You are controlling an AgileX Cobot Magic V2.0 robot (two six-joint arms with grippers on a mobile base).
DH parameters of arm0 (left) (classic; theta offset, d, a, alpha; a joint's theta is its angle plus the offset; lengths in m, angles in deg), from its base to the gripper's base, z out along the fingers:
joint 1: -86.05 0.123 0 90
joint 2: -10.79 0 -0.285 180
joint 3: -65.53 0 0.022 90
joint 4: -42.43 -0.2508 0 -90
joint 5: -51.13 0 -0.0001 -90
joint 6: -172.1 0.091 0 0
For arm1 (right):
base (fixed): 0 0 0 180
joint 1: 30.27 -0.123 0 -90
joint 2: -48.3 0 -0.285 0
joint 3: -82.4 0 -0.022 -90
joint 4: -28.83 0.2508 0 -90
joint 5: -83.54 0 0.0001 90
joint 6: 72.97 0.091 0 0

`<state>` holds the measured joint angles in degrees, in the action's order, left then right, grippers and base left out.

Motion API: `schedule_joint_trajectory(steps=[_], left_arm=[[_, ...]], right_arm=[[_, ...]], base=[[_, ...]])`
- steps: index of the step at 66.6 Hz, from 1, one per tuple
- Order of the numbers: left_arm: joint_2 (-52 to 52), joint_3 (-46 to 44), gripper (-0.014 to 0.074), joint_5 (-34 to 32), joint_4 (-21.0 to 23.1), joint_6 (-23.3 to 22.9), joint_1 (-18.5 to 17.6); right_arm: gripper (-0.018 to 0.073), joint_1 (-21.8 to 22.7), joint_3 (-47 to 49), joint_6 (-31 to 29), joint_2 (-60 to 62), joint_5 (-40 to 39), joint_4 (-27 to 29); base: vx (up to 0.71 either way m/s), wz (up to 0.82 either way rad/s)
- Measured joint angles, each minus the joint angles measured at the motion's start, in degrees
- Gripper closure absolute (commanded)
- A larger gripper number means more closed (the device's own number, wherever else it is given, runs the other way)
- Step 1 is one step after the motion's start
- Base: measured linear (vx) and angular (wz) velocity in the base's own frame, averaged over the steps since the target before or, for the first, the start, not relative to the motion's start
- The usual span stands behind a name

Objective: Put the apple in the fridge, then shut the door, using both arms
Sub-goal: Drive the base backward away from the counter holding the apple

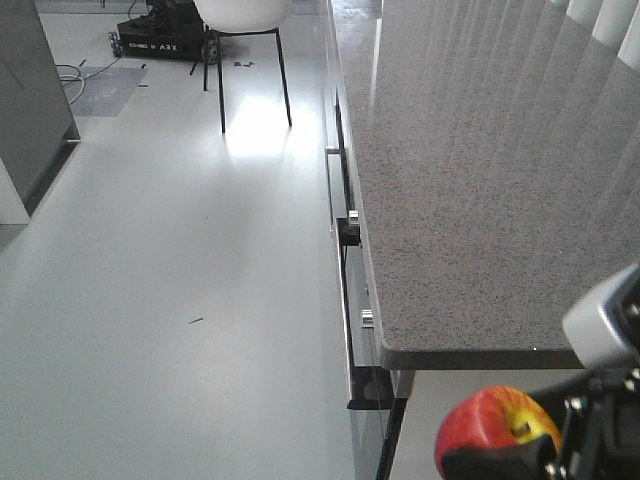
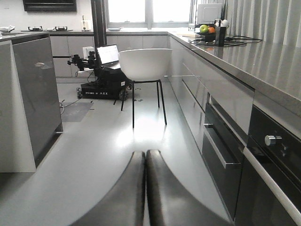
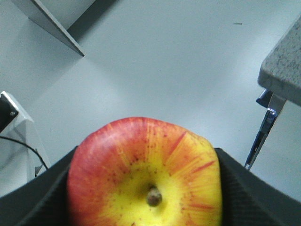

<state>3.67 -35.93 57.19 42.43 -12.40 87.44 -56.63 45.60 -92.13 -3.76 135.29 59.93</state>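
Shows a small round red apple with yellow patches [image 3: 145, 160], stem dimple turned straight toward the right wrist camera, so the stem-to-base axis runs along the reach of the right gripper [image 3: 146, 197]; being round, no real long axis. Grips that apple from both sides: black fingers [image 3: 37, 202] parted just as wide as the fruit, pressed against its left and right flanks, fruit filling the whole gap. From the front-facing view, sits at the bottom right corner, yellow patch turned up and to the right, black gripper parts beneath and beside it, light grey housing [image 1: 605, 325] above. Hangs clear of the grey speckled stone counter [image 1: 480, 180], below and just in front of its near corner, over the pale glossy floor [image 1: 170, 300]; touches nothing but the fingers. On the left gripper [image 2: 145, 188], two black pads [image 2: 127, 197] pressed flat together along one seam, nothing between them, aimed low along the floor toward a white shell chair on thin black legs [image 2: 145, 63]. Farther left, well apart from both grippers, a dark grey glossy panel [image 2: 37, 94]; cannot tell whether fridge.
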Motion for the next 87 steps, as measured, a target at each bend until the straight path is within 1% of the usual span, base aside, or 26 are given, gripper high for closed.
schedule_joint_trajectory(steps=[10, 17, 29, 36, 87], left_arm=[[0.0, 0.0, 0.0603, 0.0, 0.0, 0.0, 0.0], [0.0, 0.0, 0.0603, 0.0, 0.0, 0.0, 0.0], [0.0, 0.0, 0.0603, 0.0, 0.0, 0.0, 0.0], [0.0, 0.0, 0.0603, 0.0, 0.0, 0.0, 0.0], [0.0, 0.0, 0.0603, 0.0, 0.0, 0.0, 0.0]], right_arm=[[0.0396, 0.0, -1.1, 0.0, 2.2, 1.1, 0.7], [0.0370, 0.0, -1.1, 0.0, 2.2, 1.7, 1.4], [0.0265, 0.0, -1.1, 0.0, 2.2, 2.1, 1.6], [0.0223, 0.0, -1.1, 0.0, 2.2, 2.1, 1.6], [0.0224, 0.0, -1.1, 0.0, 2.2, 1.7, 1.7]], base=[[0.00, 0.00], [0.00, 0.00], [0.00, 0.00], [0.00, 0.00], [0.00, 0.00]])
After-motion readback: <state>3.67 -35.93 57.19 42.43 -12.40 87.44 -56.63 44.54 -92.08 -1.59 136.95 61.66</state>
